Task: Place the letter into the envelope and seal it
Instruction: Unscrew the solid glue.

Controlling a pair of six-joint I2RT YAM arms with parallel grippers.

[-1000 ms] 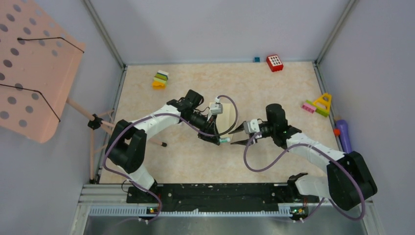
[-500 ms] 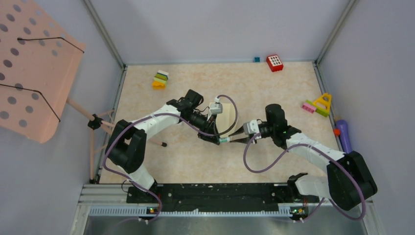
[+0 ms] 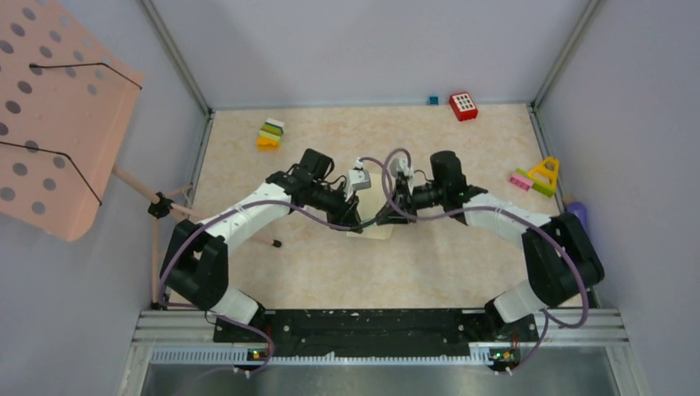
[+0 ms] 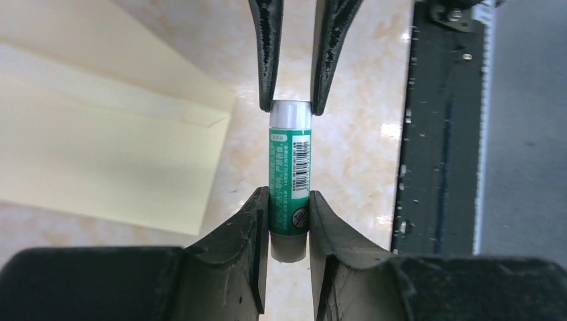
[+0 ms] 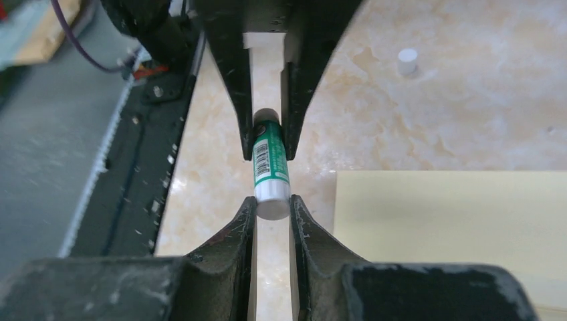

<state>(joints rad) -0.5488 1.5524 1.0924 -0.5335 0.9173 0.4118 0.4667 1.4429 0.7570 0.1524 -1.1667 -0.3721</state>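
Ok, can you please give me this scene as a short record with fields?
left gripper: shut on the green body of the glue stick
right gripper: shut on the white end of the glue stick
glue stick: held between both grippers, end to end
envelope: pale yellow, flat on the table, beside the glue stick, no gripper on it
letter: not seen in any view

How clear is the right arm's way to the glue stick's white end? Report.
Probably yes: the left gripper holds the glue stick by its other end, leaving the white end bare, with the right gripper closed on it.
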